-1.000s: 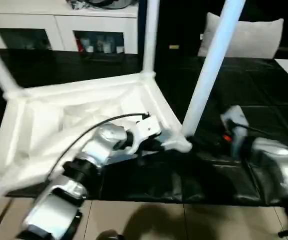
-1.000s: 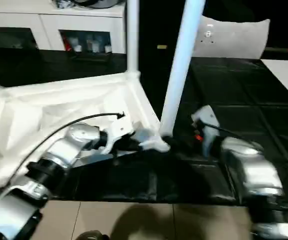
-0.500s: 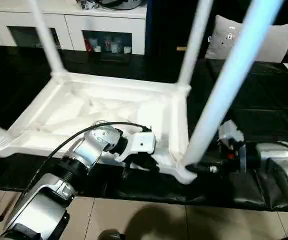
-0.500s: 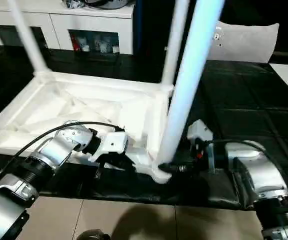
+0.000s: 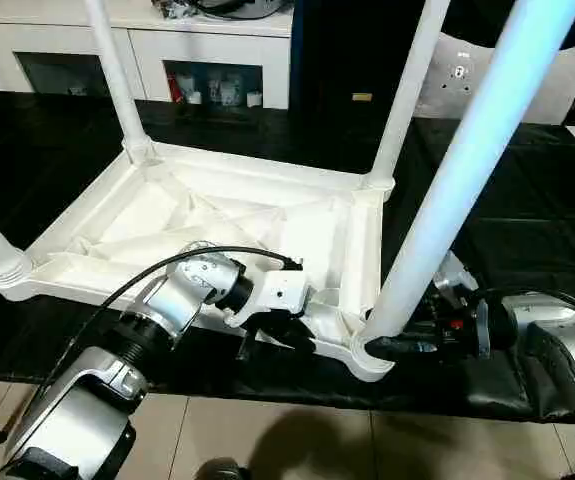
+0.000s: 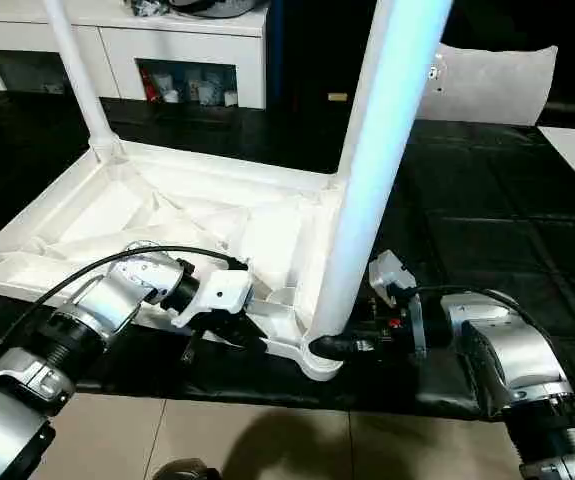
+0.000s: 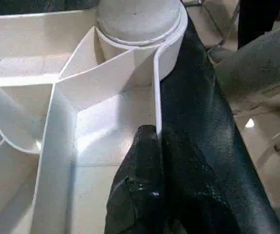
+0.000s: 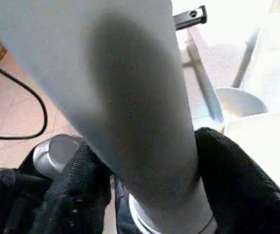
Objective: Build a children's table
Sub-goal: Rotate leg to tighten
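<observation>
Eye views: tabletop upside down on black surface, legs up. Left claw at its near rim, just left of the near-right leg; right claw at that leg's base.
Left wrist: left claw pinched tight on the rim.
Right wrist: right claw's fingers flank the leg, touching both sides.

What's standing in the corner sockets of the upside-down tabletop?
A white leg rises from each corner of the tabletop; the nearest leg sits between the right pincer's fingers. The legs' seated ends are hidden inside the sockets.
</observation>
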